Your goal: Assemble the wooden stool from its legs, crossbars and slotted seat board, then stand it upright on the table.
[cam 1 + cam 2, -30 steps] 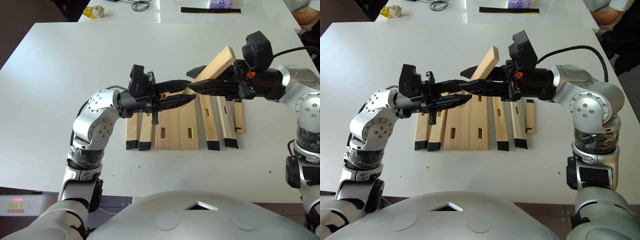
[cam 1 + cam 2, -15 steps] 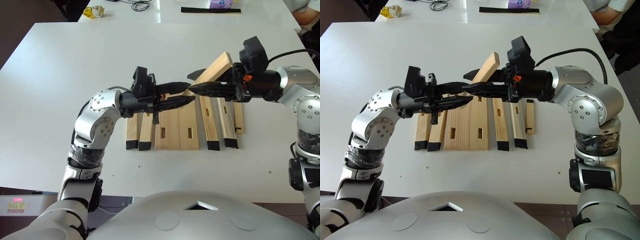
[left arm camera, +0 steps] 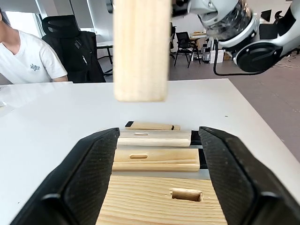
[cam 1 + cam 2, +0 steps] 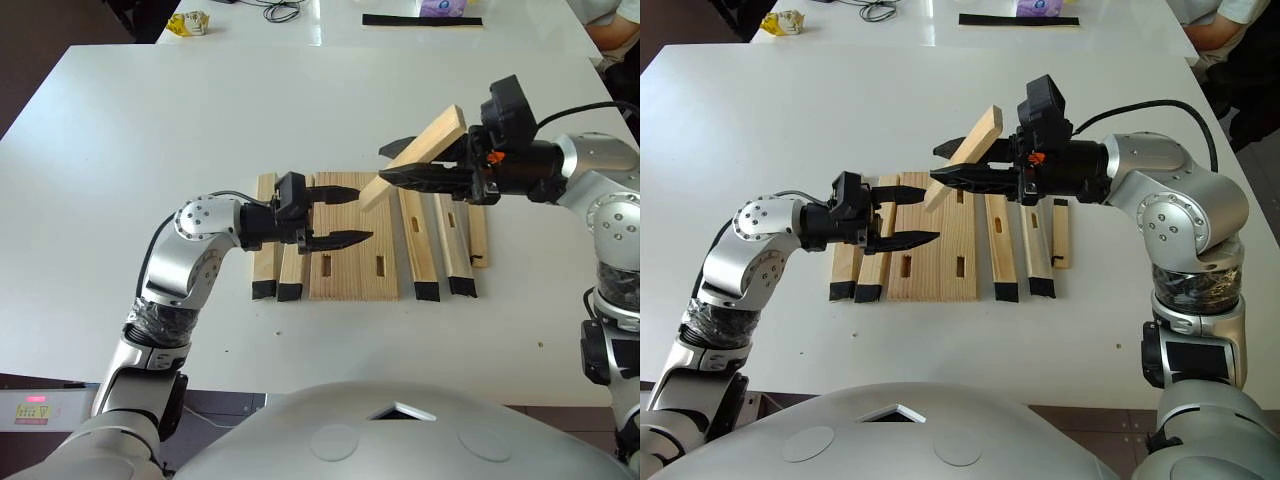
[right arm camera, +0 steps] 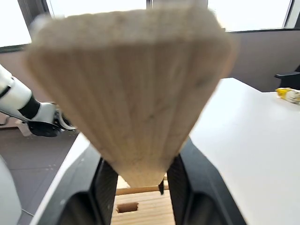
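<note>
Now the left gripper (image 4: 360, 214) sits lower than a second ago. Then it was raised level with the right gripper (image 4: 383, 163), its tips close beside the held wooden leg (image 4: 430, 143). It has since dropped back and hangs well above the left part of the seat board (image 4: 350, 270), well clear of the leg. Its fingers (image 3: 89, 173) are spread wide with nothing between them, and the board's slots show in the gap.

The right gripper has barely shifted. It is still clamped on the wooden leg, one finger (image 5: 105, 187) on each side. The leg tilts, its high end towards the far right of the tabletop (image 4: 150, 130) and its low end over the far edge of the seat board. In the left wrist view that low end hangs free above the board.

The seat board lies flat at the middle of the tabletop, nearer the front edge. Two wooden bars (image 4: 278, 270) lie just beside its left edge and three wooden bars (image 4: 440, 250) beside its right edge, all unmoved.

The left arm covers the middle of the two wooden bars, so only their ends show. The right gripper and the tilted leg hide the far ends of the three wooden bars. In the right wrist view the leg's end is blurred and blocks most of the board.
</note>
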{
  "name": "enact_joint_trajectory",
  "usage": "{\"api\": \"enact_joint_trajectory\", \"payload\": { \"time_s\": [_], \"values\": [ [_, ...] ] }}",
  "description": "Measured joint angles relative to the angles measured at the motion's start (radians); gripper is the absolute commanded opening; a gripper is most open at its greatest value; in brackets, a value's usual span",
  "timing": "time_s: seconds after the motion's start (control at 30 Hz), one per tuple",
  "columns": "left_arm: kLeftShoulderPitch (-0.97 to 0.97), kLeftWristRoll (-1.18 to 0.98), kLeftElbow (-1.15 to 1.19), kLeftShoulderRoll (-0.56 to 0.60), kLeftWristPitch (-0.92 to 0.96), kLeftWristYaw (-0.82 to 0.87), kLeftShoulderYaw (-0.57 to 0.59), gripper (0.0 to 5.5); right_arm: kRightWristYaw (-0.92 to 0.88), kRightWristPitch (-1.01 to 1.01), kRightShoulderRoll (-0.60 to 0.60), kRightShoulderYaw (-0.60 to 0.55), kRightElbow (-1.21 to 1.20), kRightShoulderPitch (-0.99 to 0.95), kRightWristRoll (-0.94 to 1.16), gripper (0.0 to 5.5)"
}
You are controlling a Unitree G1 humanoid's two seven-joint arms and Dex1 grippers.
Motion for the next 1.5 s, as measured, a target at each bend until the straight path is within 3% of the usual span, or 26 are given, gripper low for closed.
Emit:
{"api": "enact_joint_trajectory", "payload": {
  "time_s": [0.4, 0.67, 1.5],
  "values": [
    [0.083, 0.039, -0.013, -0.006, -0.070, 0.107, 0.038, 3.31, 0.316, -0.452, -0.249, 0.078, 0.370, 0.009, -0.418, 1.32],
    [0.137, 0.047, -0.041, -0.012, -0.083, 0.173, 0.049, 3.31, 0.341, -0.715, -0.178, 0.101, 0.587, 0.032, -0.522, 1.32],
    [0.211, 0.069, -0.105, -0.024, -0.109, 0.245, 0.044, 3.31, 0.415, -0.876, -0.112, 0.114, 0.744, 0.041, -0.567, 1.32]
  ]
}}
